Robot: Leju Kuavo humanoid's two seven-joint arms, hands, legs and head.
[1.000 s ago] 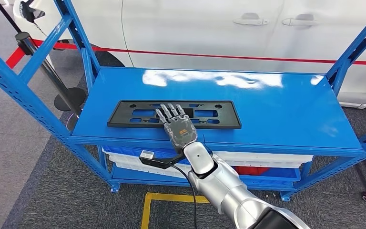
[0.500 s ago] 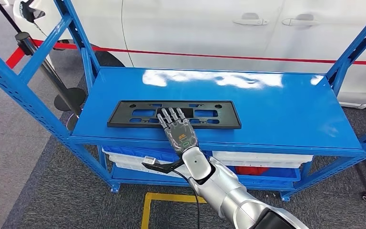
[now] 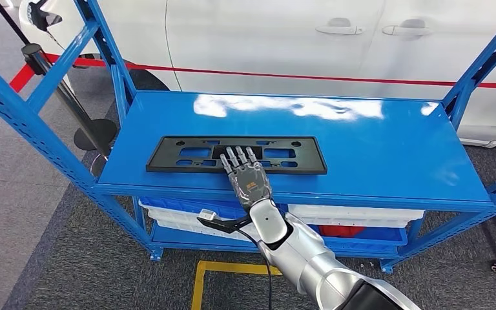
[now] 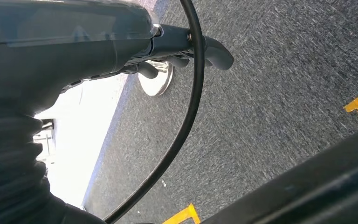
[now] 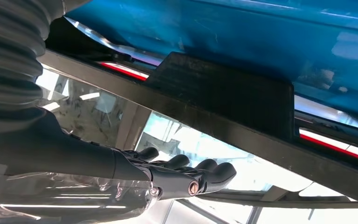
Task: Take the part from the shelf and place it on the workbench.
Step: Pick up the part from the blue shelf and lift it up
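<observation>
Part flat on the shelf top

We see the part (image 3: pixel 236 154), a flat black rectangular frame with cut-out slots, lying near the front edge of the blue shelf (image 3: pixel 361 148). Our right robot hand (image 3: pixel 245 173) hovers above it, fingers straight and spread, grasping nothing. White bins (image 3: pixel 355 216) sit below; one shows something red. The left robot hand (image 4: pixel 186 46) hangs over carpet, fingers extended, holding nothing.

Car workshop, blue steel shelf rack (image 3: pixel 284 123), white car (image 3: pixel 284 39) behind, barrier tape
</observation>
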